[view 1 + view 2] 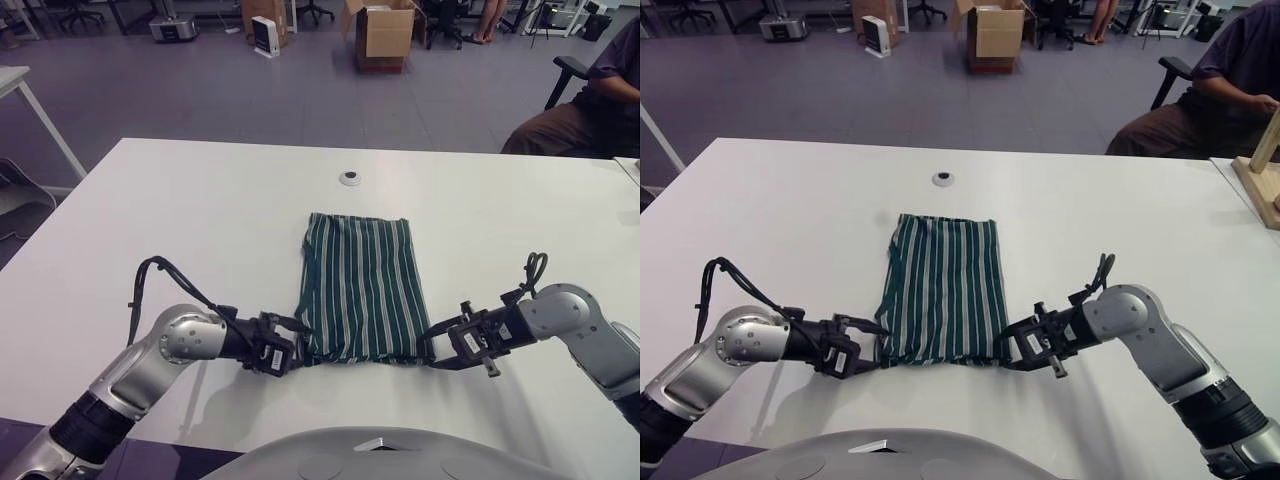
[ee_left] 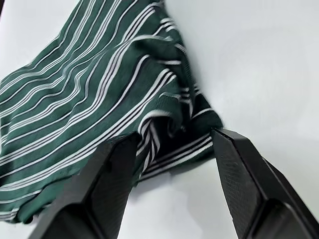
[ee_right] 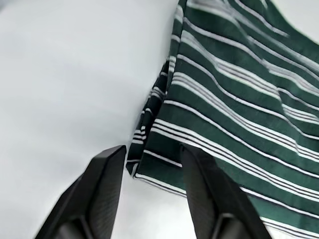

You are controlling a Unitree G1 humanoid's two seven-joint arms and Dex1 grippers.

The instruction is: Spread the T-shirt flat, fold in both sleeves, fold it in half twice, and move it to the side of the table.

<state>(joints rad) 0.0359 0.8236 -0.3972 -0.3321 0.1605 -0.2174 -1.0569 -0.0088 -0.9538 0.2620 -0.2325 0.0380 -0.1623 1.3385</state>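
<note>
Left wrist view: T-shirt pt. cropped.

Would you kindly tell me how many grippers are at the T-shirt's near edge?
2. The left gripper is open at the T-shirt's near left corner; the right gripper is open at its near right corner. None seems hidden.

Silver arms — blk cables, blk grippers.

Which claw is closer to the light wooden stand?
Right. The right gripper is at the green striped T-shirt's corner toward the light wooden stand; the left gripper, the opposite corner.
</note>
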